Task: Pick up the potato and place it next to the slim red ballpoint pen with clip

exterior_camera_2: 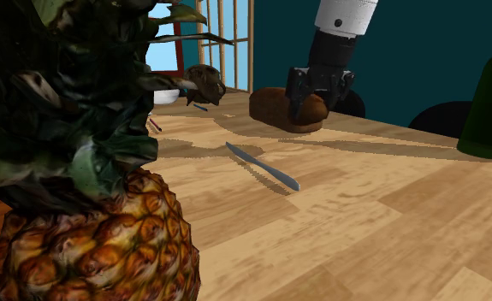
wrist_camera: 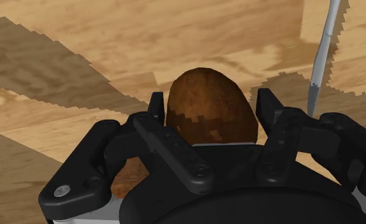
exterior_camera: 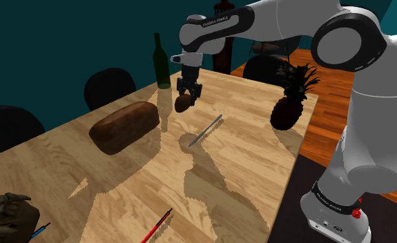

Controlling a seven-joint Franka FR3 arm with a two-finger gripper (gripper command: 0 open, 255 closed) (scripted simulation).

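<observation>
Hanging in the gripper [exterior_camera: 188,95] is the potato [exterior_camera: 183,102], a brown lump clasped between the two black fingers. From the wrist view the potato [wrist_camera: 208,95] bulges up between the fingers, one pressed on each flank, so this is a firm hold, not a hover. It looks to be clear of the table [exterior_camera: 245,172], with bare wood showing beneath it.

Working outward in the shoulder view: a slim grey utensil [exterior_camera: 205,129], likely a knife, lies just beside the potato at five o'clock. The dark loaf [exterior_camera: 124,126] sits at eight o'clock, the green bottle [exterior_camera: 161,62] stands at eleven o'clock, and the pineapple [exterior_camera: 291,100] is well off at three o'clock. The red pen [exterior_camera: 157,226] lies far off at about six o'clock, down near the table's close edge.

So the pick looks done and the carry is the step in hand. I judge the task at roughly halfway. The next move calls for a long sweep toward six o'clock, high enough to pass over the grey utensil, then a gentle descent onto open wood just beside the pen, not on it. A potato is round and may roll, so it wants a low release.
</observation>
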